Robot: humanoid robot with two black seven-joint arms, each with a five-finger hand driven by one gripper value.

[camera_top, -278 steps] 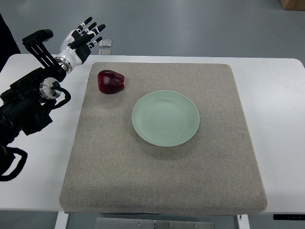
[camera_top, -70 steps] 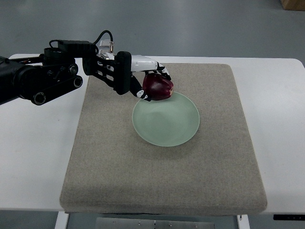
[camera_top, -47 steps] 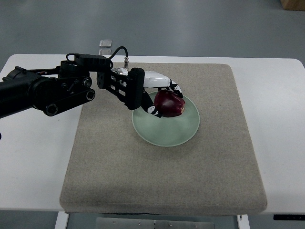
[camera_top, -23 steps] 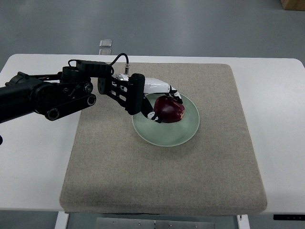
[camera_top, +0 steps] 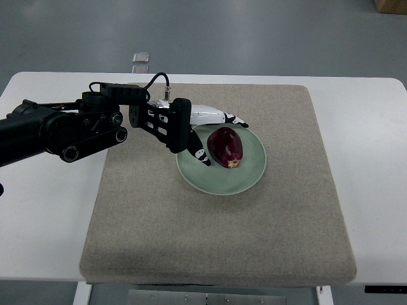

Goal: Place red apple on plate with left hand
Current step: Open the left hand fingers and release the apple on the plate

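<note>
Top view, left hand (camera_top: 210, 130) over plate (camera_top: 251, 181) rim, fingers spread, holding nothing, just beside red apple (camera_top: 226, 147), apple dark red, lying on its side on plate, stem end toward cam

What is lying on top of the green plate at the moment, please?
The red apple lies on its side on the green plate. The left robot hand, fingers open, overhangs the rim and covers part of it.

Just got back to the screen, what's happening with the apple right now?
The red apple lies on its side on the pale green plate, which sits on the grey mat. The left hand is right beside the apple, over the plate's left rim, fingers spread and no longer gripping it. The right arm is out of view.
</note>
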